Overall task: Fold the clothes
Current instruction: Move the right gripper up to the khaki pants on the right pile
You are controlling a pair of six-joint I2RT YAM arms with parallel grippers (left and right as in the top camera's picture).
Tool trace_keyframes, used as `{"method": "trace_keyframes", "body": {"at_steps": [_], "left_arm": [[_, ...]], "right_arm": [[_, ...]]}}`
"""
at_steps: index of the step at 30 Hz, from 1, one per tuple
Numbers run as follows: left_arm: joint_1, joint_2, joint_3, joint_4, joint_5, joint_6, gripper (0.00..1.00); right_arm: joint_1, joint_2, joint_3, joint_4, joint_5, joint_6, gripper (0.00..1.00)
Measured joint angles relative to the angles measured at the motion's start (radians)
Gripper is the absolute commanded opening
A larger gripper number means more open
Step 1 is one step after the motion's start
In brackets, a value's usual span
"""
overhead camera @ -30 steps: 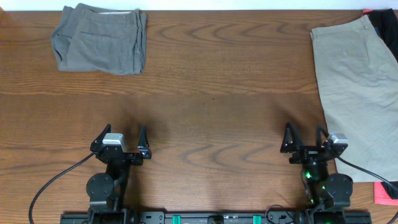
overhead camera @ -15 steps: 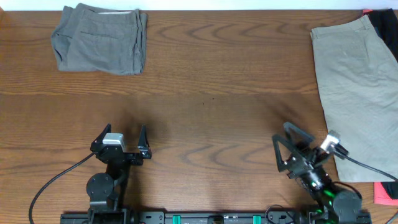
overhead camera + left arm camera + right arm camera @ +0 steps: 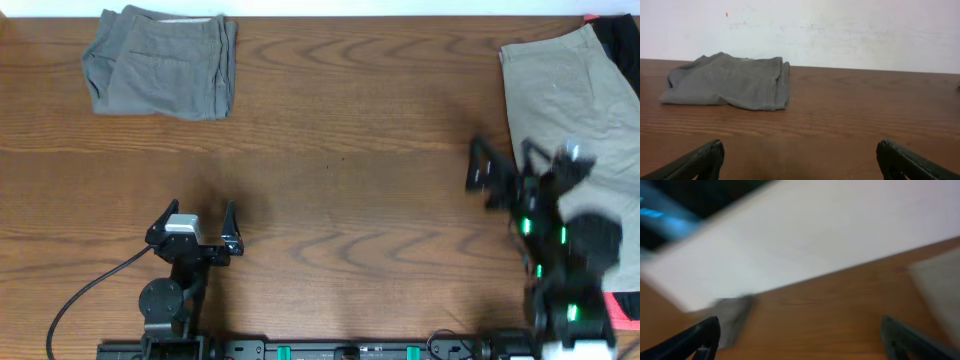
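Beige cotton shorts lie flat at the right edge of the wooden table, just right of the blurred right gripper, whose jaws stand wide. A folded grey garment sits at the far left, well ahead of the left gripper, also spread wide.

Brown wooden table, white wall behind

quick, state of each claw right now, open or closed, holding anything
left claw: open, holding nothing.
right claw: open, holding nothing; the view is blurred, but the fingers are clearly spread.
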Motion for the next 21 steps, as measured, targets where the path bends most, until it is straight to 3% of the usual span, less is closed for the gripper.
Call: {"method": "trace_keyframes", "body": {"at_steps": [13, 21], "left_arm": [[0.0, 0.0, 0.0, 0.0, 0.0, 0.0, 0.98], [0.0, 0.0, 0.0, 0.0, 0.0, 0.0, 0.98]], "right_arm": [[-0.041, 1.007, 0.897, -0.531, 0.404, -0.271, 0.99], [-0.077, 1.244, 0.995, -0.447, 0.472, -0.454, 0.99]]}}
